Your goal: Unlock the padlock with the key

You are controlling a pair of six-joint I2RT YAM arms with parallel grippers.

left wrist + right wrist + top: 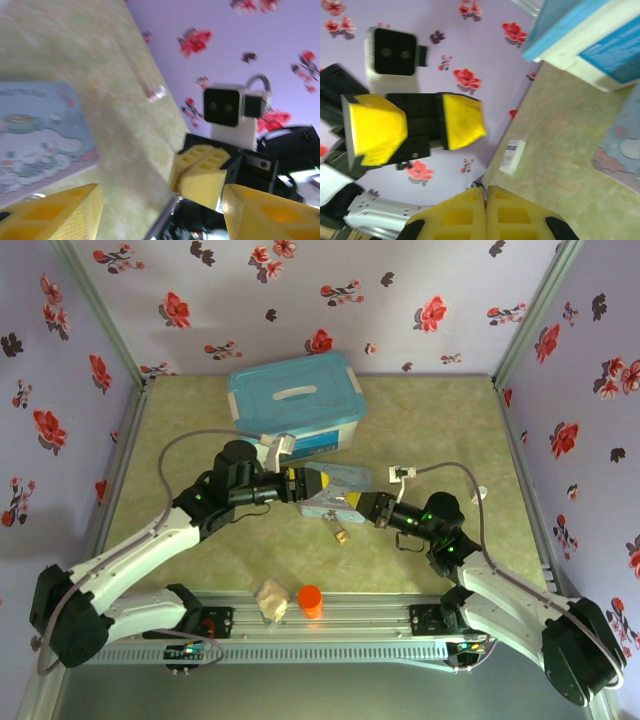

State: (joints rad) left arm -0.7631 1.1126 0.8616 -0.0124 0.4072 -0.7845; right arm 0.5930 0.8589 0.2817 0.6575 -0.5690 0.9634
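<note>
Nearest the arm bases, well short of both sets of fingers, an orange cylinder (310, 598) stands by the rail. The padlock (341, 536) lies on the table just on the near side of the fingertips, apart from both and held by neither. Above it, the right gripper (362, 502) has its yellow fingers (470, 217) pressed together with nothing visible between them, while the left gripper (322, 483), tip to tip with it, holds its fingers (55, 212) spread wide. Under both tips lies a pale-blue tin (350, 477). Beyond them sits a blue box (295, 400).
</note>
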